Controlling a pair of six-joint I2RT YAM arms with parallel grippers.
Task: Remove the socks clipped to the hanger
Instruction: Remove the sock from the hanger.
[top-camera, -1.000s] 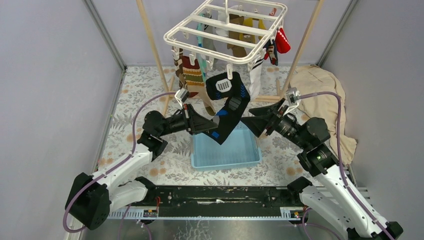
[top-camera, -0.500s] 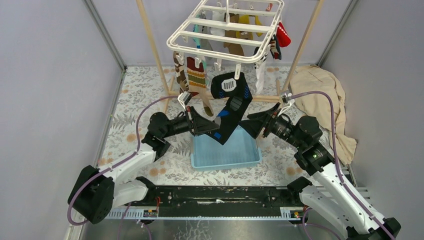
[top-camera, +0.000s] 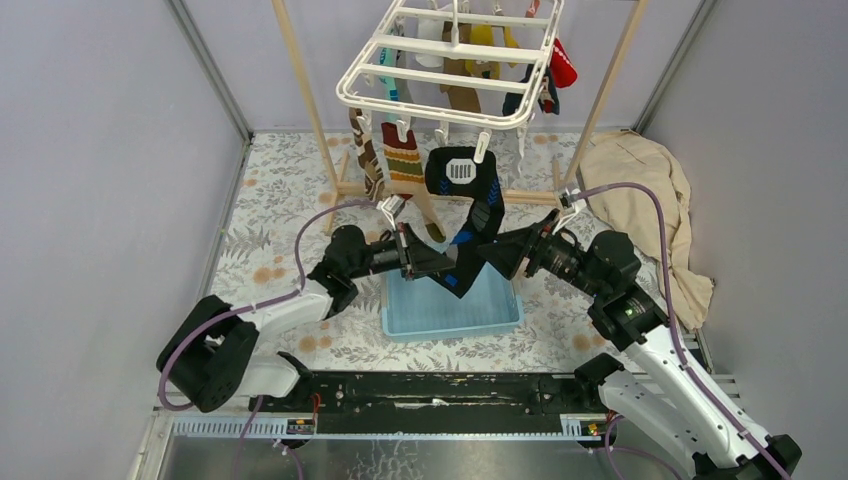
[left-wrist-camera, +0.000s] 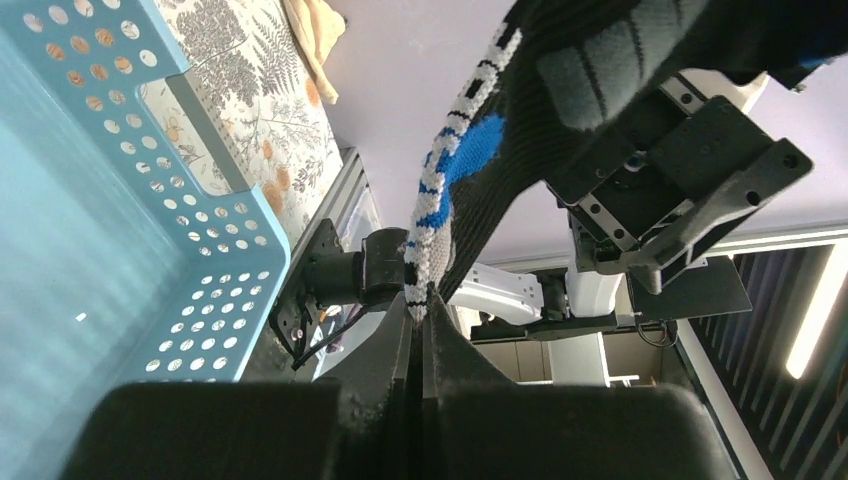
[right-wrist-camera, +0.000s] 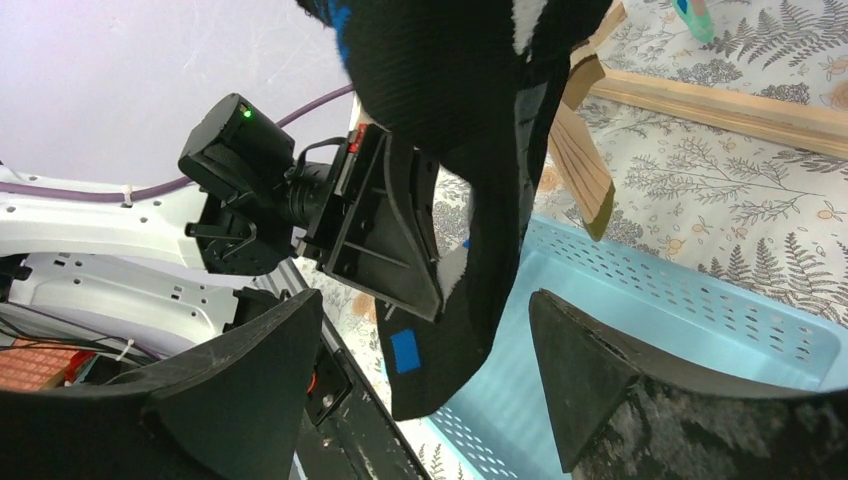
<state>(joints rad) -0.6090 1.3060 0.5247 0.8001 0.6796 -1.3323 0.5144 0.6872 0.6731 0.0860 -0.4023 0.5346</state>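
The white hanger (top-camera: 450, 70) hangs at the top centre, with several socks clipped under it: brown-striped (top-camera: 400, 160), yellow (top-camera: 482, 35), red (top-camera: 563, 65). A black sock with blue marks (top-camera: 472, 200) dangles from a front clip (top-camera: 480, 150) over the basket. My left gripper (top-camera: 455, 268) is shut on this sock's lower edge; in the left wrist view its fingertips (left-wrist-camera: 418, 300) pinch the black-and-white hem of the sock (left-wrist-camera: 560, 100). My right gripper (top-camera: 500, 255) is open just right of the sock. In the right wrist view the sock (right-wrist-camera: 470, 150) hangs between its wide jaws (right-wrist-camera: 420, 300).
A light blue perforated basket (top-camera: 500, 310) sits on the floral mat below both grippers. A beige cloth (top-camera: 645, 200) lies at the right. Pale wooden rack poles (top-camera: 300, 80) and a floor bar (top-camera: 540, 197) stand behind the hanger. Grey walls close both sides.
My left gripper has moved right and toward the basket, pulling the black sock's lower end. The hanger has turned slightly. My right gripper has moved down, still open.
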